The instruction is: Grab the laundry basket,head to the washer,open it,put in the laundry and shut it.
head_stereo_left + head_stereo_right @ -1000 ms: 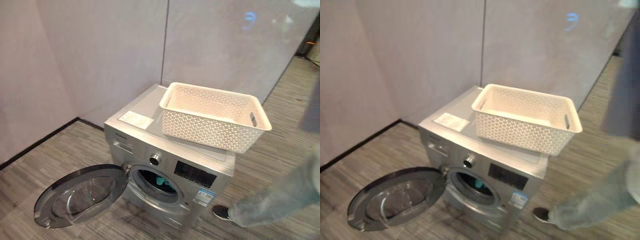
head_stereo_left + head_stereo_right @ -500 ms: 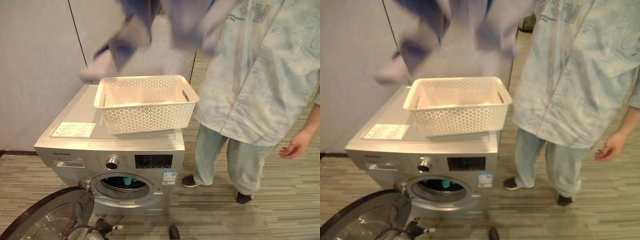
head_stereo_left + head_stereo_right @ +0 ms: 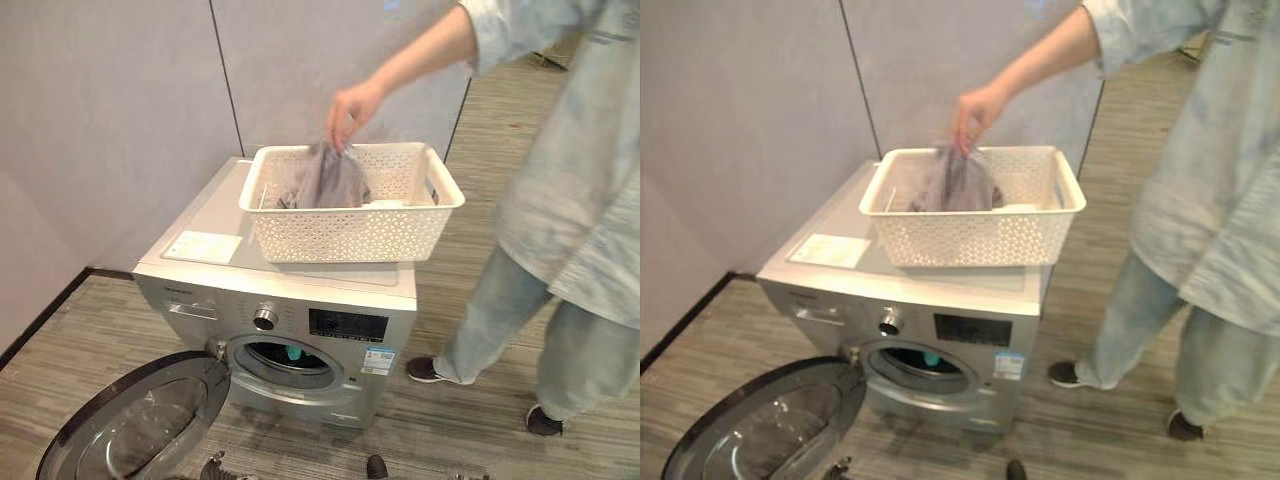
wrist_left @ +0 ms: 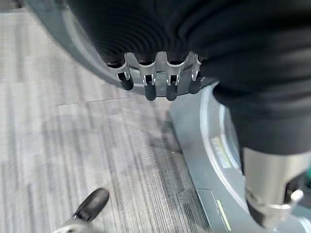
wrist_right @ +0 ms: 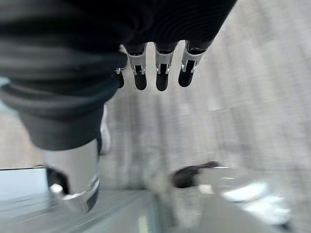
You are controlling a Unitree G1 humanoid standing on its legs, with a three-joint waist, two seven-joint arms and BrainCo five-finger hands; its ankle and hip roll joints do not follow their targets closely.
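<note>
Standing on the silver front-loading washer (image 3: pixel 290 300), round door (image 3: pixel 140 425) swung open: white perforated plastic laundry basket (image 3: pixel 350 225), a person's hand (image 3: pixel 345 105) holding grey cloth (image 3: pixel 325 180) in it | left wrist: left hand (image 4: pixel 155 80) relaxed, empty | right wrist: right hand (image 5: pixel 158 65) relaxed, empty

basket (image 3: pixel 350 232): cream, lattice-holed | garment (image 3: pixel 328 180): grey | washer (image 3: pixel 280 300): silver | floor (image 3: pixel 460 420): grey-brown striped

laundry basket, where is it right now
In the left eye view the laundry basket sits on top of the washer, toward its right side, with a person's hand just above it.
</note>
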